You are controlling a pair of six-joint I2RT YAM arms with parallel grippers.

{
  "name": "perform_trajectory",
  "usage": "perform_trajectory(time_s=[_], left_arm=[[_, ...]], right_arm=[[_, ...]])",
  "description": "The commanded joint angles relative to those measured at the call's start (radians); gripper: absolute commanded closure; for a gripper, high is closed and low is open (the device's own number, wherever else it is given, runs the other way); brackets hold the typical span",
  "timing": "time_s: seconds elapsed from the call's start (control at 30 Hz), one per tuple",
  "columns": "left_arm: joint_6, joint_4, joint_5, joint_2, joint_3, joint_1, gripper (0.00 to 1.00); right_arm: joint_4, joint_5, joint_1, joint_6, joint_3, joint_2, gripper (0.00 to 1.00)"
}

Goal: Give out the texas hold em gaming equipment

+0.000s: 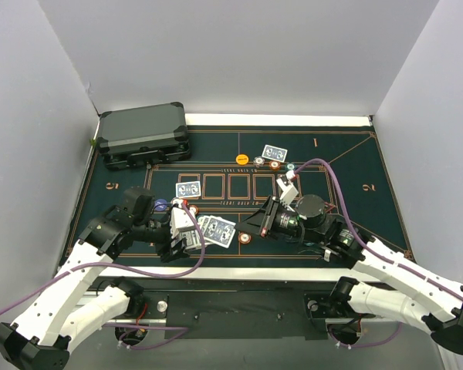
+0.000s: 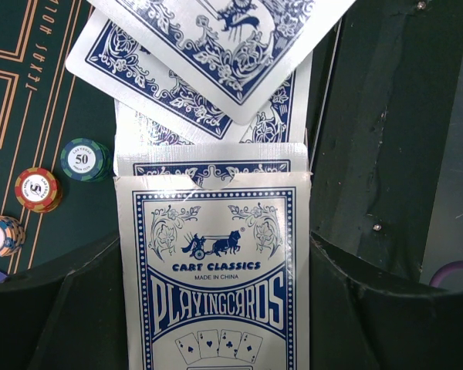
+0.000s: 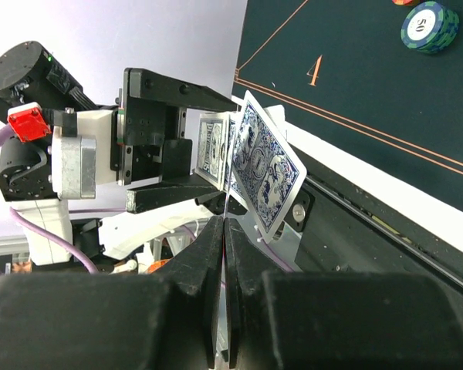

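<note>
Left gripper (image 2: 216,324) is clamped round the card box (image 2: 216,262) at the near edge of the green mat (image 2: 77,116). The box reads "CART CLASSICS", "MADE IN CHINA", "PLAYINGCARDS". Blue-backed cards (image 2: 208,46) fan out of its top, and the right gripper (image 3: 225,231) is pinched tight on one card's edge. Chips just on the far side read 50 (image 2: 85,159), 5 (image 2: 37,189) and 10 (image 2: 0,235). The mat has a "4" printed on it.

A dark green mat (image 1: 355,208) with orange lines lies flat. A grey case (image 1: 144,135) stands on its far left corner. Face-down cards (image 1: 274,152) lie near the far middle, and more lie at the left (image 1: 187,189). Some chips (image 1: 258,160) lie just beside the far cards.
</note>
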Motion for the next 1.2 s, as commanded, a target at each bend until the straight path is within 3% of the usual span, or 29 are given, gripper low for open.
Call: perform_trajectory(time_s=[0.0, 0.4, 0.63, 0.87, 1.17], left_arm=[[0.013, 0.043, 0.017, -0.015, 0.04, -0.006, 1.0], [0.013, 0.047, 0.02, -0.015, 0.036, -0.004, 1.0], [0.011, 0.051, 0.023, -0.02, 0.031, -0.006, 1.0], [0.011, 0.052, 0.024, -0.017, 0.04, -0.006, 1.0], [0.025, 0.035, 0.017, -0.02, 0.053, -0.006, 1.0]], right_arm=[[0.062, -0.021, -0.018, 0.021, 0.016, -0.015, 1.0], [0.174, -0.075, -0.061, 0.068, 0.079, 0.02, 1.0], [0.227, -0.168, -0.18, 0.057, 0.165, 0.142, 1.0], [0.3, -0.322, -0.351, 0.027, 0.335, 0.439, 1.0], [0.437, -0.422, -0.372, 0.045, 0.568, 0.954, 1.0]])
